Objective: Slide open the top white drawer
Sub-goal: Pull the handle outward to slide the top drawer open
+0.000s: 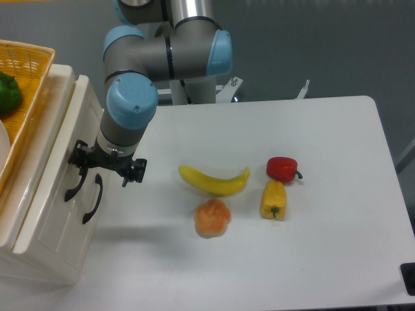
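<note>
The cream-white cabinet stands at the left edge, its fronts facing right. The top white drawer (65, 139) carries a curved black handle (72, 186). The lower drawer's handle (94, 199) sits just to its right. My gripper (107, 168) points down in front of the drawer fronts, just above both handles. Its jaws stand wide apart. The left finger (80, 157) is close to the upper end of the top drawer's handle, and I cannot tell whether it touches. The right finger (135, 172) hangs free over the table. Nothing is held.
A yellow wicker basket (34, 65) with a green pepper (9, 94) sits on top of the cabinet. On the white table (324, 142) lie a banana (214, 181), a red pepper (282, 168), a yellow pepper (273, 199) and an orange fruit (212, 218).
</note>
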### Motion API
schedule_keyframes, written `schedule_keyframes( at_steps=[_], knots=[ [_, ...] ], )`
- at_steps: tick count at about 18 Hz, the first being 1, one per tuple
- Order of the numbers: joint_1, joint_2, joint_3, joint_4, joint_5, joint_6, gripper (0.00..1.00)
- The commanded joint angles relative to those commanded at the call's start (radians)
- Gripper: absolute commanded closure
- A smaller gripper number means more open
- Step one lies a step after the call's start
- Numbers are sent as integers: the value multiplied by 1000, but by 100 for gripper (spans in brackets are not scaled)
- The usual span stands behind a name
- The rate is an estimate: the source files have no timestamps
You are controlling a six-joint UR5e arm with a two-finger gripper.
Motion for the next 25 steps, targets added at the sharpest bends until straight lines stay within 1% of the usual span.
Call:
schedule_keyframes(
  at_steps=[14,23,25],
  knots=[
    [18,3,2,2,35,15,0],
    [81,8,15,0,40,15,0],
    [83,6,15,0,55,15,0]
  ],
)
